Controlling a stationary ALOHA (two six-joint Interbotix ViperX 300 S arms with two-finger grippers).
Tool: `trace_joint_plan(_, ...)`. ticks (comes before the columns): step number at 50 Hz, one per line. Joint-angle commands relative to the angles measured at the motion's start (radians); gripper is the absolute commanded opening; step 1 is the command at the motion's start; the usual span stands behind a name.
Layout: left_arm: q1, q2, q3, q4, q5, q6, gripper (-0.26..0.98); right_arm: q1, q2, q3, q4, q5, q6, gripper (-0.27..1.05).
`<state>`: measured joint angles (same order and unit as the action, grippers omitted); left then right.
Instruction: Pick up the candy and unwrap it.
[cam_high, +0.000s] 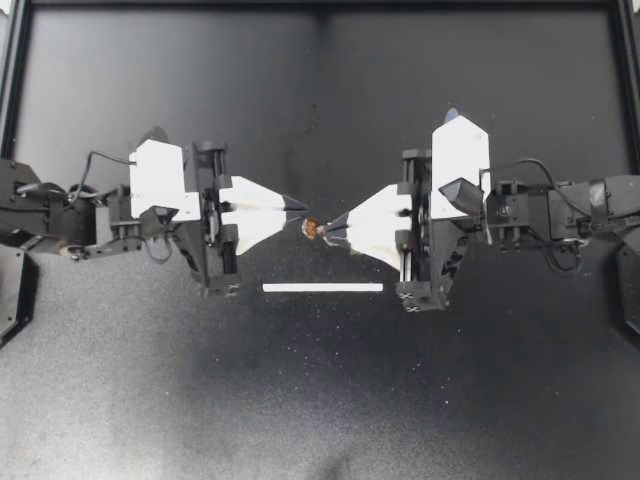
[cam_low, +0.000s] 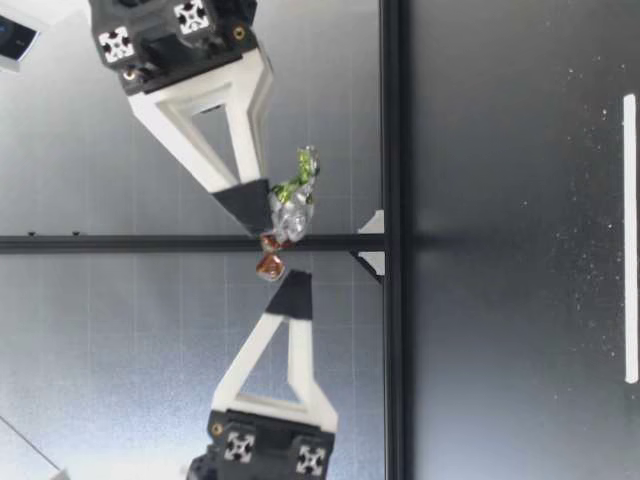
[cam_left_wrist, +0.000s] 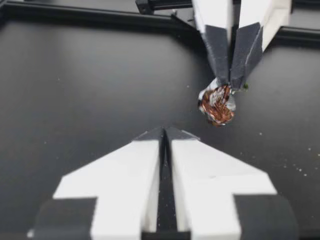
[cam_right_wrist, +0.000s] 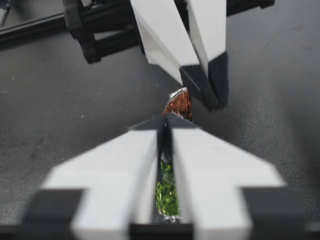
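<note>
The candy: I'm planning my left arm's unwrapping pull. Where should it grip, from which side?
Likely the brown end of the candy, the part beyond the tips of my right gripper, which pinches the middle. Come head-on from the side of my left gripper, opening its shut fingers first.

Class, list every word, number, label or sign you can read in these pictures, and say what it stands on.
None can be read.
The candy shows only crinkled foil, with no legible print.
The white strip on the table is blank.
</note>
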<state>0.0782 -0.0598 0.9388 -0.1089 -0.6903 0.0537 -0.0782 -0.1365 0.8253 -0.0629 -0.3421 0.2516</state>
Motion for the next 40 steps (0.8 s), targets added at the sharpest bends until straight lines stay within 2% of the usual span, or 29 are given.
trace_joint_plan(1,0.003,-0.038,0.0,0.002,-0.006,0.002,-0.03,-0.009,-0.009,-0.005,0.0,-0.003,-0.002,0.4)
trace_joint_plan(3,0.003,-0.048,0.005,0.003,-0.006,0.002,-0.03,-0.009,-0.011,-0.002,0.0,-0.003,-0.005,0.49)
trace_joint_plan(5,0.003,-0.055,0.008,0.002,-0.006,0.002,-0.03,-0.009,-0.011,-0.002,0.0,-0.005,-0.011,0.51)
trace_joint_plan(22,0.003,-0.066,0.029,0.003,-0.005,0.002,-0.03,-0.009,-0.041,0.04,0.0,-0.005,-0.078,0.47)
trace_joint_plan(25,0.003,-0.069,0.031,0.005,-0.005,0.002,-0.03,-0.009,-0.058,0.054,0.0,-0.006,-0.08,0.41)
trace_joint_plan(31,0.003,-0.078,0.038,0.006,-0.006,0.002,-0.03,-0.009,-0.097,0.084,0.003,-0.011,-0.08,0.2)
trace_joint_plan(35,0.003,-0.091,0.044,0.008,-0.006,0.002,-0.03,-0.009,-0.121,0.103,0.003,-0.011,-0.078,0.1)
trace_joint_plan(40,0.003,-0.114,0.06,0.008,-0.006,0.003,-0.03,-0.008,-0.15,0.13,0.003,-0.012,-0.075,0.07)
